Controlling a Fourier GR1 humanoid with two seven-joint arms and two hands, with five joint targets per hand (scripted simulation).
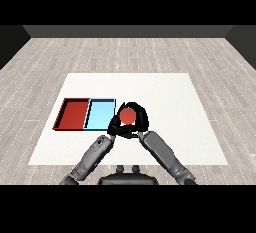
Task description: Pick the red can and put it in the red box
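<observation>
Red and cylindrical, the small red can [128,115] sits at the middle of the frame, seen from above as a round top ringed by black fingers. The right hand [139,119] is curled round the can, its fingers wrapping the far and right sides; the right forearm [162,152] runs down to the lower right. The can is therefore held, not standing free, and whether its base touches the white table [170,97] cannot be told from this angle.

The left hand [115,125] lies at the can's left edge, just beside or touching the right hand. Its fingers merge with the other hand's black shape, so I cannot tell whether they are apart or together. The left forearm [95,152] enters from the lower left.

The flat red tray with a dark rim [64,112] lies at the left of the frame, with the flat light blue tray [91,112] directly beside it on its right. The can is just right of the blue tray, outside both.

Judgement: the grasp appears made, and the carry remains. The blue tray stands between can and target, so the can would need to pass leftward over it before being lowered into the red tray. Risk lies in setting down early, into the blue one.
</observation>
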